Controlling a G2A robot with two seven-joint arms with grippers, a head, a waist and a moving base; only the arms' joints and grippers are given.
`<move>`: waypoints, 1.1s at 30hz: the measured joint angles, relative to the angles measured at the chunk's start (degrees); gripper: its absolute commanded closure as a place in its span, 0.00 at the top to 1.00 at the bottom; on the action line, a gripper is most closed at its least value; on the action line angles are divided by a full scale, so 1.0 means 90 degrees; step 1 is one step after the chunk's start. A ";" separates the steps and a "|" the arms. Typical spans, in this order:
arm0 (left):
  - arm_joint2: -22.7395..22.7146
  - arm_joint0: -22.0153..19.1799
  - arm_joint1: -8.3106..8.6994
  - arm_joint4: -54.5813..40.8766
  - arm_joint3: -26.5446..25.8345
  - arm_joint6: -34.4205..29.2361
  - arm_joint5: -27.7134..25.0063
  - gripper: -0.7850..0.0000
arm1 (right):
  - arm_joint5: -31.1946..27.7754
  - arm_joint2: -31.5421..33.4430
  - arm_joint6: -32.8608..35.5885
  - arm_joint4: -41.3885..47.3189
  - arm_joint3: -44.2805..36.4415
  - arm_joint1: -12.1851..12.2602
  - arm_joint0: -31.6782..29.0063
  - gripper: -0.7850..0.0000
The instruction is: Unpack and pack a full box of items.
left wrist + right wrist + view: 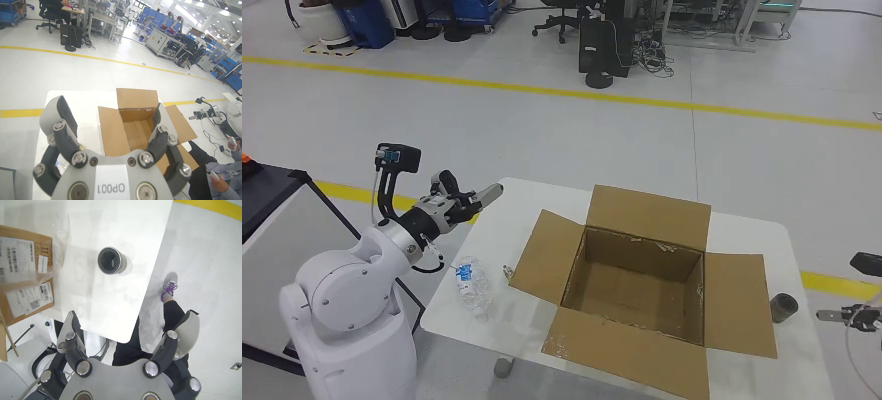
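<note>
At mid-table, cardboard box (634,300) with all four flaps folded outward and bare brown floor showing inside. Under it, white table (742,232).

Left of the box, on the near left part of the tabletop, clear plastic bottle (471,285) lying on its side, apart from the left flap. Right of the box, just beside the right flap and near the table's right edge, small dark cylinder (783,307) standing upright.

Above the far left corner of the table, left gripper (492,190), aimed toward the box, well apart from both box and bottle. Fingers spread wide with nothing between them. Between it and the box opening, the tilted left flap.

Off the table's right edge, right gripper (832,315), near the cylinder but not touching. Fingers likewise spread and holding nothing. Between it and the box opening, the cylinder and the right flap.

From above, the cylinder a mere dark stub. From the right wrist view, looking down past the right gripper (131,312), the cylinder (111,260) hollow, dark inside, with a silvery rim. Same view: white labels (20,255) on a cardboard face of the box, and clear plastic film (60,243) at that face's edge, between box and cylinder.

From the left wrist view, past the left gripper (109,101), the box (136,123) seen lengthwise, with the right gripper (196,117) beyond its far flap.
</note>
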 measured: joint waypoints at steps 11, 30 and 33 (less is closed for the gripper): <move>0.0000 0.0000 0.0000 0.0000 0.0000 0.0000 0.0000 1.00 | -0.1215 0.0111 -0.2758 -0.0415 0.0433 -0.0174 -0.0836 1.00; 0.0000 0.0000 0.0000 0.0000 0.0000 0.0000 0.0000 1.00 | -0.1319 0.0816 -0.5525 -0.1019 0.0079 -0.0427 -0.2326 1.00; 0.0000 0.0000 0.0000 0.0000 0.0000 0.0000 0.0000 1.00 | -0.1319 0.0816 -0.5525 -0.1020 0.0079 -0.0427 -0.2326 1.00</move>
